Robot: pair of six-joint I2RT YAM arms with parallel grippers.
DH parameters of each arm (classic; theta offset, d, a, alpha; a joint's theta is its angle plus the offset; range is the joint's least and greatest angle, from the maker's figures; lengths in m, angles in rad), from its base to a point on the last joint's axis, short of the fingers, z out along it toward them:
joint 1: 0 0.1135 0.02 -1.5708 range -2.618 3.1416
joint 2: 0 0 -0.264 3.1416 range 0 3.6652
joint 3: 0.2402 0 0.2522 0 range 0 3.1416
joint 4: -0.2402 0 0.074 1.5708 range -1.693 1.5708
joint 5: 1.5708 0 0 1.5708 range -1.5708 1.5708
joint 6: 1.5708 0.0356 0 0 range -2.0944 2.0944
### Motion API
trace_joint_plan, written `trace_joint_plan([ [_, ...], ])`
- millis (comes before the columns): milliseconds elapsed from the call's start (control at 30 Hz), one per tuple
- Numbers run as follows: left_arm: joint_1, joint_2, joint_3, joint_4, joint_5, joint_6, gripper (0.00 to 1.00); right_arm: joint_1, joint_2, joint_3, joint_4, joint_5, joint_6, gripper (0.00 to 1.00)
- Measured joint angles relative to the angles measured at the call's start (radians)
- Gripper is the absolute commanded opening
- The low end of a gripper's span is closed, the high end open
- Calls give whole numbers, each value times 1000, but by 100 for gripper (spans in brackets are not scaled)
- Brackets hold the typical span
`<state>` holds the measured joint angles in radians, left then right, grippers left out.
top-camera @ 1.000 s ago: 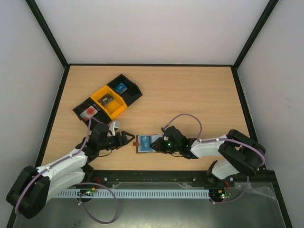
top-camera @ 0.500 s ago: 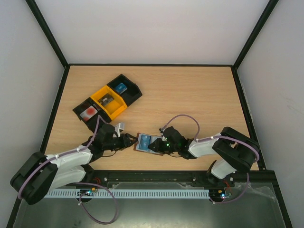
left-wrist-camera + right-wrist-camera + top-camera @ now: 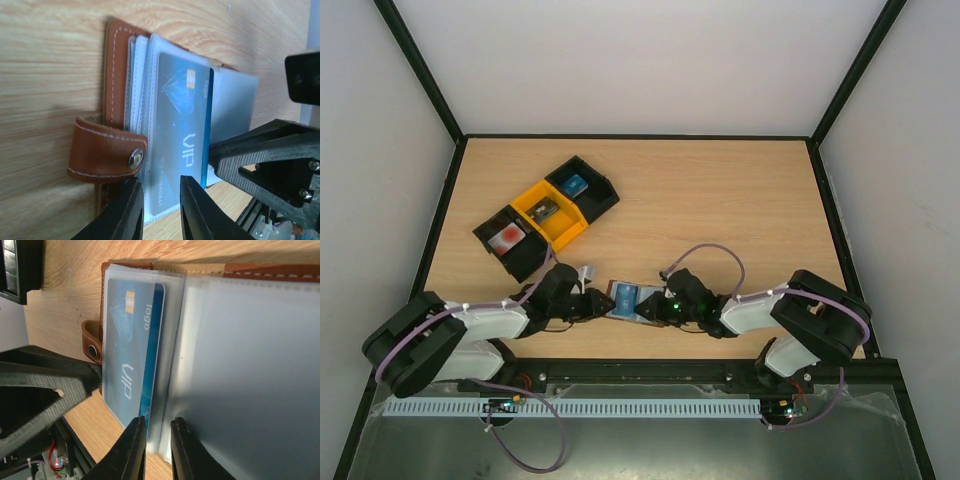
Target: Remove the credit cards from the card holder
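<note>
**Both Grippers at the Open Card Holder, Blue VIP Card in Its Sleeve**

The card holder [image 3: 626,298] lies open on the table [image 3: 740,210] near the front edge, between the two arms. Its brown leather cover faces down and its clear sleeves [image 3: 240,365] face up. A strap [image 3: 107,150] with a metal snap sticks out from one side. The blue VIP card [image 3: 182,135] sits inside the top sleeve of the left half.

The left gripper [image 3: 161,186] meets the holder from the left. Its fingers stand close together with a narrow gap, and the edge of the card's sleeve nearest the wrist lies in that gap. Whether they pinch it cannot be told. The right gripper [image 3: 157,422] comes in from the right, its fingers drawn in narrowly on the edge of the sleeve pages near the holder's middle, still a little apart.

Well apart, toward the far left, three trays sit in a diagonal row. The near black tray [image 3: 528,260] holds a white card with a red blotch [image 3: 507,236]. The yellow tray [image 3: 570,228] holds a dark card [image 3: 545,210]. The far black tray [image 3: 603,200] holds a small blue card [image 3: 573,184].
</note>
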<state>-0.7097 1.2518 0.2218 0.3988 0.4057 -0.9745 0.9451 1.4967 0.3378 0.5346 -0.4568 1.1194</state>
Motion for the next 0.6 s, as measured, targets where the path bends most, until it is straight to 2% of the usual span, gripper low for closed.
trace_joint_plan([
  [267,-58,56,8,31,-29,-15,16,2,5,-23,58,3,50,15],
  [533,-67,59,8,37,-50,-29,10,2,10,-23,85,1,72,2],
  [600,-69,59,8,37,-54,-31,10,2,10,-23,87,2,74,2],
])
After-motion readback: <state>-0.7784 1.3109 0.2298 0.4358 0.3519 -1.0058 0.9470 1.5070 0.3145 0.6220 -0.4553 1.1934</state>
